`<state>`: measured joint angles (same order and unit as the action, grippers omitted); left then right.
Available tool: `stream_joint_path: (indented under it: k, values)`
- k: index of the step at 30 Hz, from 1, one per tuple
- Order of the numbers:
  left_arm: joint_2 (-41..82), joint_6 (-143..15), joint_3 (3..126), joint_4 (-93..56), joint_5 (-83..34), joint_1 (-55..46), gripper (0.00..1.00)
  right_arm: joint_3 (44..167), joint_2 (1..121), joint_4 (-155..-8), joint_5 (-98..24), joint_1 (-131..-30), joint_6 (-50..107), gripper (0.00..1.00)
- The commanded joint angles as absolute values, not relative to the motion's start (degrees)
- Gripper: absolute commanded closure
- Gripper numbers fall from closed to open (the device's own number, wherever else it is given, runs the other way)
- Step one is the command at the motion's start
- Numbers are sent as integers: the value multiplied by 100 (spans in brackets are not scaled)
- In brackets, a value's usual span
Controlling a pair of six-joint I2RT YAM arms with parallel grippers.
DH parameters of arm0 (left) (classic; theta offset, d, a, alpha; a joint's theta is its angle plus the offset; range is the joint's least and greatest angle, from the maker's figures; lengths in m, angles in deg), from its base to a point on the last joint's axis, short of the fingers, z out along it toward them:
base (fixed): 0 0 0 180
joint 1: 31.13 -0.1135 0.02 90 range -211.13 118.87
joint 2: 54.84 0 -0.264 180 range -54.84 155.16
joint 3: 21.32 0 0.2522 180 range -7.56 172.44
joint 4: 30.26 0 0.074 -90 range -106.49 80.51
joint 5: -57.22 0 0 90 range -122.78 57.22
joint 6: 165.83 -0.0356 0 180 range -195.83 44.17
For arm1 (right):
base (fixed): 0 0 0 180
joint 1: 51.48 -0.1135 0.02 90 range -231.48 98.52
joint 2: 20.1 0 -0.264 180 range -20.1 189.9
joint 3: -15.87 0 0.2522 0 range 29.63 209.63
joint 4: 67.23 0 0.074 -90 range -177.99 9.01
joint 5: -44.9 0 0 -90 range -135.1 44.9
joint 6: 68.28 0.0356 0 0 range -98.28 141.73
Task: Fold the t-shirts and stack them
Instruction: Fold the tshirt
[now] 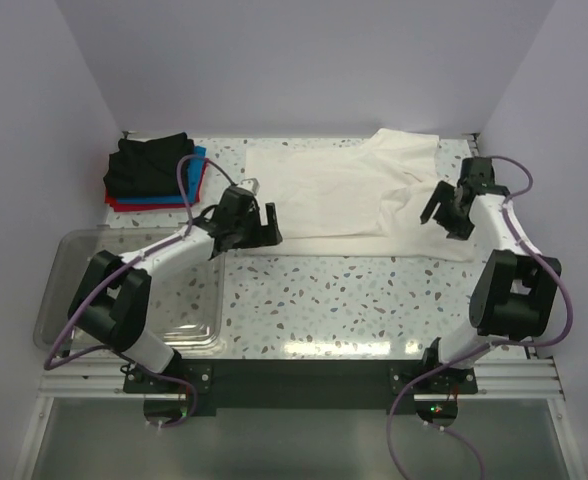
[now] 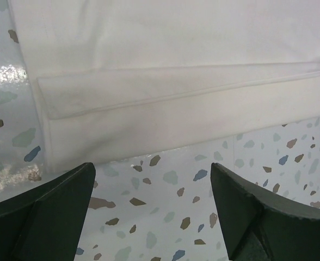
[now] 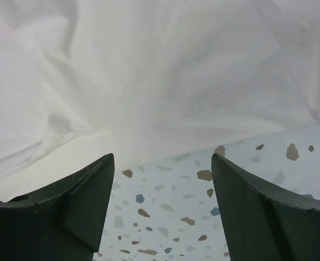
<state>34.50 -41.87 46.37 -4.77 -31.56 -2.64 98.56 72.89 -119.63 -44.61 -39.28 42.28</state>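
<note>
Speckled terrazzo table [image 1: 324, 290] noted, enclosed by plain pale walls on three sides.

Found white tee [image 1: 334, 195] spread over far centre and far right of table, left part flat, right part rumpled with a sleeve bunched toward the far right corner. Found folded stack at far left corner: black tee [image 1: 154, 165] on top, blue tee [image 1: 196, 165] showing at its right edge, red tee [image 1: 124, 205] showing along the near edge. Located clear tub [image 1: 74, 250] at near left, beside left arm, close to white tee.

Located left gripper [image 1: 257, 225] at near-left corner of white tee. Confirmed from left wrist view: left gripper [image 2: 152, 174] with jaws apart, bare table between them, nothing gripped. Saw white tee [image 2: 176, 109] just beyond the fingertips, its near edge doubled over in a long fold.

Located right gripper [image 1: 446, 218] over right side of white tee, near rumpled sleeve. Confirmed from right wrist view: right gripper [image 3: 162, 163] with jaws apart, nothing gripped, speckled surface between them. Saw creased white tee [image 3: 149, 70] just ahead of fingertips, not touching them.
</note>
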Motion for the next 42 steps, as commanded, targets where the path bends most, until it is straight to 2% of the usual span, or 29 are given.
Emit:
stream_joint_path:
  k: [1,6,12,29,42]
  values:
    - [3488,-4023,4921,-419,-3234,-187,9,10074,6999,-12116,-4528,-4531,4317,25]
    - [3796,-4049,5228,-454,-3269,102,9,9758,6937,-11862,-4282,-5366,4668,26]
    - [4297,-4383,5861,-243,-3708,463,11,9406,7121,-11431,-4141,-5816,4774,28]
    - [5404,-4147,6863,-498,-3015,1325,11,9397,8298,-10947,-4352,-5878,4703,31]
    - [6099,-4102,7268,-955,-3058,1422,11,9239,8396,-10894,-4308,-5869,4748,32]
